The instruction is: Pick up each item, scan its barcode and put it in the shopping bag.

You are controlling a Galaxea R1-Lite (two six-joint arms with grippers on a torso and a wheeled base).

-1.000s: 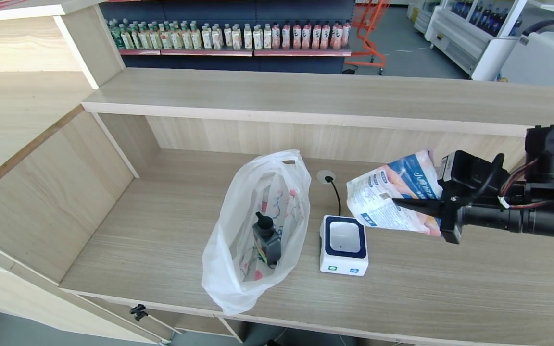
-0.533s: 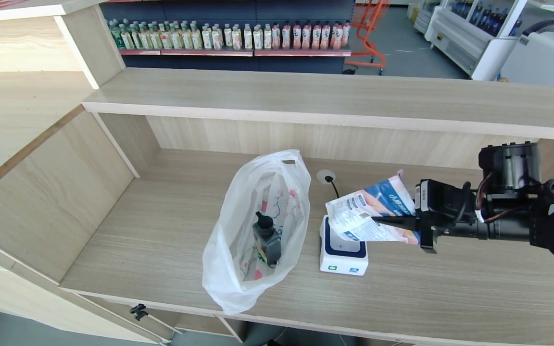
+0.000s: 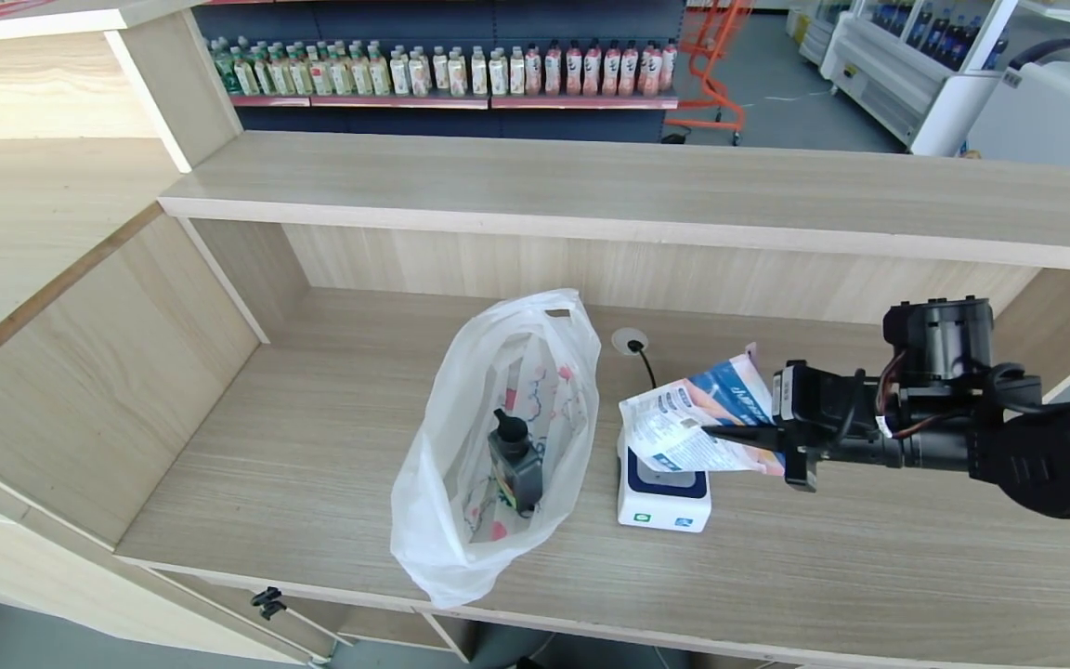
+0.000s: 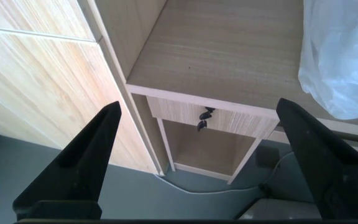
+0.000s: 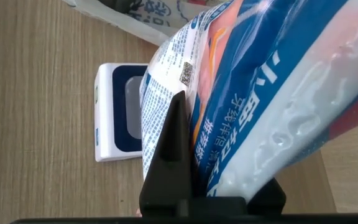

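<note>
The right gripper is clamped on a soft plastic packet of dental floss picks printed in blue, white and orange-pink, with 1 black finger lying across the white printed face. The arm comes in from the right, just above the worktop. The packet tilts, its printed panel turned up, and its free end hangs over the blue window of the small white box-shaped barcode scanner. I cannot tell whether packet and scanner touch. In the right wrist view the packet covers one edge of the scanner.

A thin black cable runs from the scanner's back to a round grommet in the pale wood-grain counter.

Just beside the scanner, on the robot's left, the thin white plastic shopping bag lies with its mouth open. Inside it are a dark grey item with a black top and something white with a pink flower pattern.

The left gripper hangs with its 2 fingers spread apart, off the counter's front edge, near the bag's bottom. Small dark keys hang at the drawer front below.
</note>
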